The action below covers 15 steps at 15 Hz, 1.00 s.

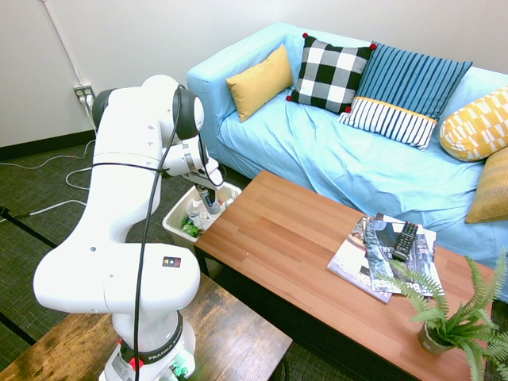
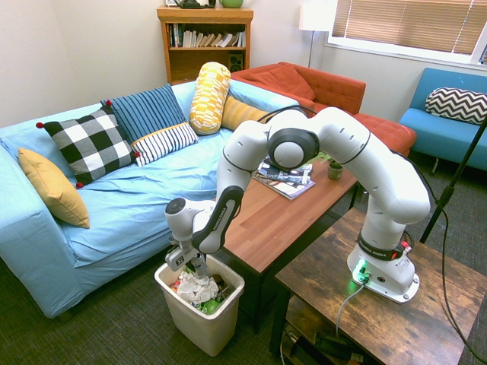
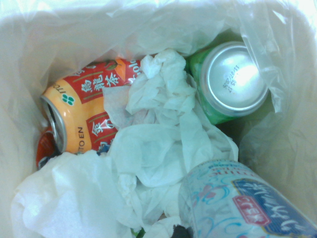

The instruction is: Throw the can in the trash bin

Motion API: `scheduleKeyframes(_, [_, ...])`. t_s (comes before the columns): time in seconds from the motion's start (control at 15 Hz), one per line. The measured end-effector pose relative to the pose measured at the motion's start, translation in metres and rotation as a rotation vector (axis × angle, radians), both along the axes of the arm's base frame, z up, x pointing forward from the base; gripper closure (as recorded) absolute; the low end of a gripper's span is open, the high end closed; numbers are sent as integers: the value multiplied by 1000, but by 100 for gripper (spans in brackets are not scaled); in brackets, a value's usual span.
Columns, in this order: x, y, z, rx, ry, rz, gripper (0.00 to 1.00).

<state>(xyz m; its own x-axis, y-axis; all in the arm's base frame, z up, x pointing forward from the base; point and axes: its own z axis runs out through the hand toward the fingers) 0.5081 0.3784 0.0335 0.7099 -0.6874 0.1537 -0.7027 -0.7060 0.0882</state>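
The can [image 3: 237,203], slim and silver with a dark blue label, shows close up in the wrist view, hanging over the rubbish. My gripper [image 1: 209,198] points down into the mouth of the cream-white trash bin [image 1: 176,225], shut on the can [image 1: 213,209]. From the other side, the gripper [image 2: 192,268] sits just above the crumpled paper inside the trash bin [image 2: 202,327], and the can is hard to make out there. The bin stands on the carpet between the sofa and the end of the coffee table.
Inside the bin lie an orange tea can [image 3: 84,114], a green can [image 3: 233,79] and crumpled tissue [image 3: 158,144]. A wooden coffee table [image 1: 294,246] beside the bin carries magazines [image 1: 373,254], a remote [image 1: 405,238] and a fern [image 1: 452,317]. The blue sofa [image 1: 333,151] stands behind.
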Motion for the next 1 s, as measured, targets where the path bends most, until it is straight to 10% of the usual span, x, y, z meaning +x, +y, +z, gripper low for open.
scheduleKeyframes(0.67, [22, 12, -9, -26, -33, -8, 0])
scheduleKeyframes(1.0, [20, 15, 59, -25, -100, -46, 0])
